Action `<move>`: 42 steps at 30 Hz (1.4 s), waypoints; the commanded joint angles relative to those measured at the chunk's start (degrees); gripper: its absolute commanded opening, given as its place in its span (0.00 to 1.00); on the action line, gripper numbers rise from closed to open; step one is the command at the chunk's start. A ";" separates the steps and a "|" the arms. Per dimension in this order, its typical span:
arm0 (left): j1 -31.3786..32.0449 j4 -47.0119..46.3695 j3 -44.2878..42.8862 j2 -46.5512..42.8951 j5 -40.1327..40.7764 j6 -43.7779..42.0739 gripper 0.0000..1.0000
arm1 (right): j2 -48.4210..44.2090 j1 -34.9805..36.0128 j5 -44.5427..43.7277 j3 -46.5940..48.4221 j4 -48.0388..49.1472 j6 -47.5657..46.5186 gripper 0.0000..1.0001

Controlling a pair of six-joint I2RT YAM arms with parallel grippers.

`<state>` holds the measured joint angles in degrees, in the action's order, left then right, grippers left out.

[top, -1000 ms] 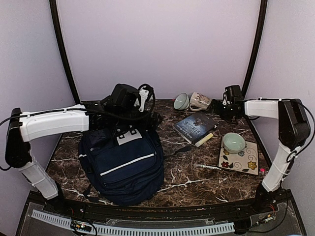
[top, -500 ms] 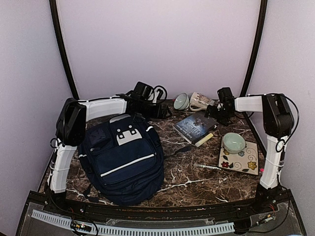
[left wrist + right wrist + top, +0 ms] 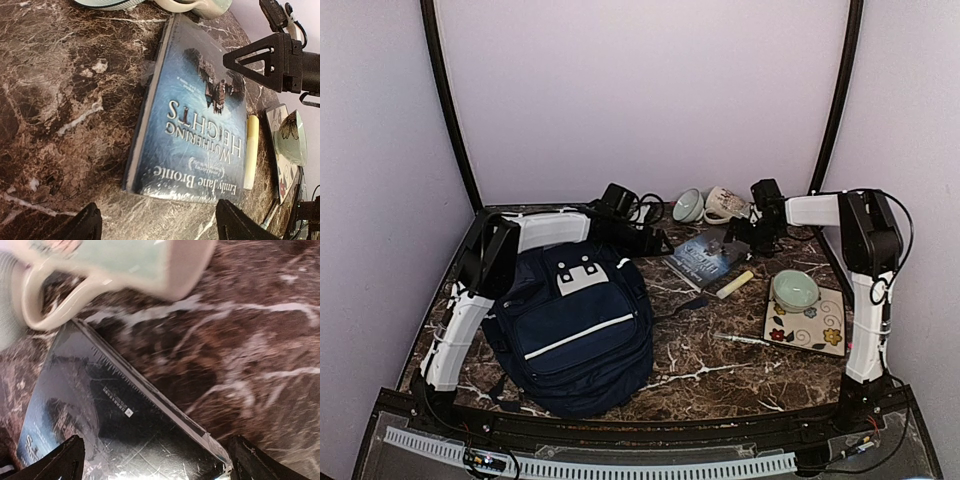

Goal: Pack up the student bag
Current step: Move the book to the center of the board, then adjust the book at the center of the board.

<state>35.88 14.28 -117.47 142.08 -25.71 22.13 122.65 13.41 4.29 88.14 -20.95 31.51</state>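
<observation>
Navy student bag [image 3: 570,335] lies flat on the left half of the marble table [image 3: 700,372], front face up, with its white stripe and white patch showing and the patch end toward the back wall. No gripper is touching it.

Left gripper [image 3: 656,242] is just past the bag's top right corner, low over the table and pointing at the book [image 3: 708,255]. In the left wrist view its jaws are spread wide with nothing between them, and the near short edge of the book sits ahead of the fingers [image 3: 85,226]. The cover reads "Wuthering Heights".

Right gripper [image 3: 746,232] is at the book's far end. Its jaws are also wide open and empty, and they hang over the book's corner in the right wrist view.

A pale yellow marker [image 3: 735,284] lies just beside the book's right long edge. It may be touching the book, but I can't tell.

A cream mug [image 3: 725,205] lies on its side at the back, just beyond the book, and a pale green bowl [image 3: 688,207] is tipped next to it.

On the right side, a second green bowl [image 3: 794,290] sits upright on a floral square plate [image 3: 812,330]. A thin pen [image 3: 745,340] lies on the table with its tip at the plate's left edge.
</observation>
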 commanded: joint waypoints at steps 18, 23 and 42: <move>-0.28 -20.73 39.11 -21.58 -5.98 4.66 0.68 | -3.73 8.74 23.33 -7.79 14.30 1.53 1.00; 0.10 -16.69 40.75 -26.98 0.73 0.62 0.67 | -7.82 8.78 18.46 -12.10 13.95 0.97 0.99; -4.80 4.97 1.78 -6.21 9.62 -11.49 0.72 | -21.68 17.39 10.25 -31.68 26.44 14.06 1.00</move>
<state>32.84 10.22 -108.73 129.80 -13.47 12.36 102.89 27.55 11.81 59.09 -2.70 40.23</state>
